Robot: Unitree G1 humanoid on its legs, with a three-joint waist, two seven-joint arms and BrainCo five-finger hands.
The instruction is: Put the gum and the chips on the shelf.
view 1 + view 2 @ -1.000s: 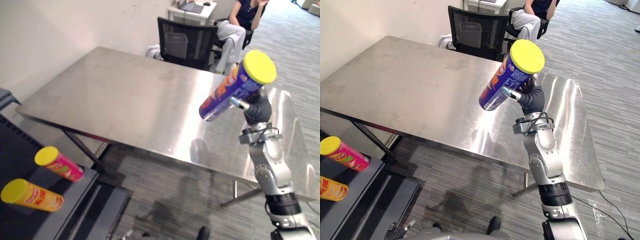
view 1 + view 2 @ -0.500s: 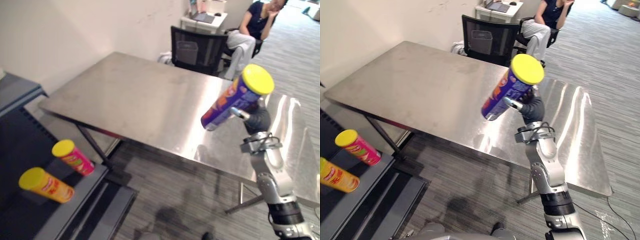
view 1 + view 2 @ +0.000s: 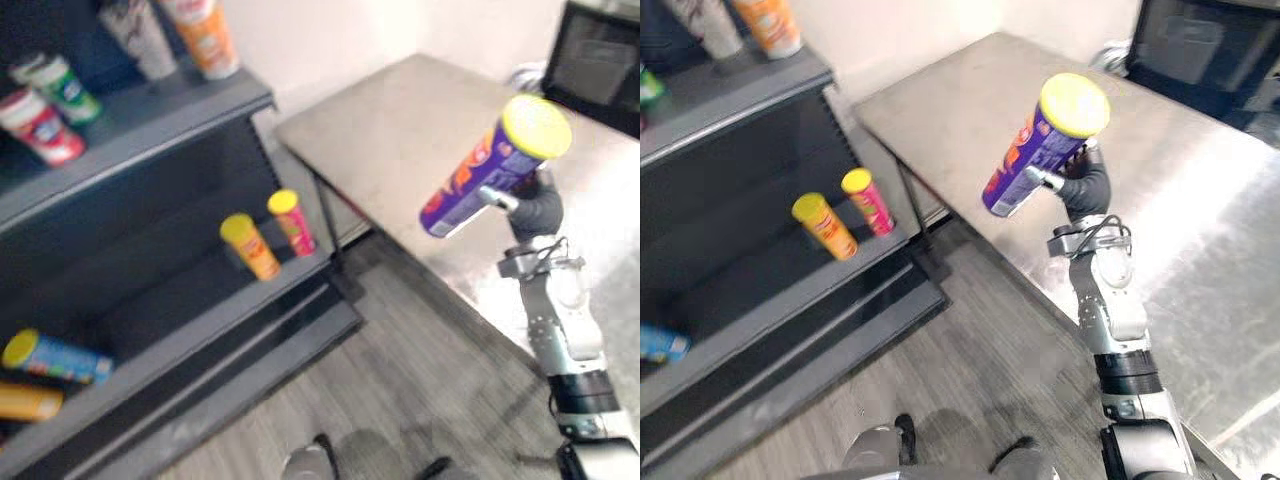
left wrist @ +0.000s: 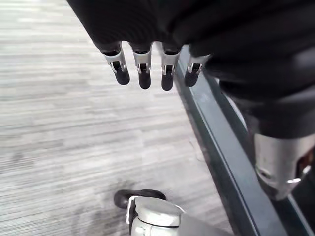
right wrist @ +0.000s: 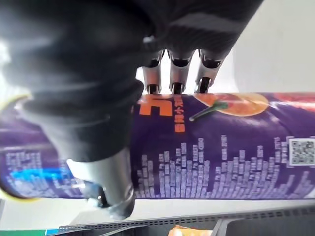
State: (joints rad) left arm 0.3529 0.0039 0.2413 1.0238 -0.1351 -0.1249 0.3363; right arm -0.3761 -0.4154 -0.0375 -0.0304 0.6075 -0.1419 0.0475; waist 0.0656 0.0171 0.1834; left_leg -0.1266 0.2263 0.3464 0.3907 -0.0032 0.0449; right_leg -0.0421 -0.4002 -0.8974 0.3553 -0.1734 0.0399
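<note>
Chips can [image 3: 1034,150] clamped in right hand [image 3: 1088,187] fingers, left hand [image 4: 162,24] fingers straight (wrist view)

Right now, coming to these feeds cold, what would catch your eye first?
The yellow-lidded purple chips can, held tilted and raised in the right hand near the steel table edge. Next, the dark shelf unit on the left, where a yellow can and a pink can sit side by side on a middle shelf. The left hand hangs open over the floor.
</note>
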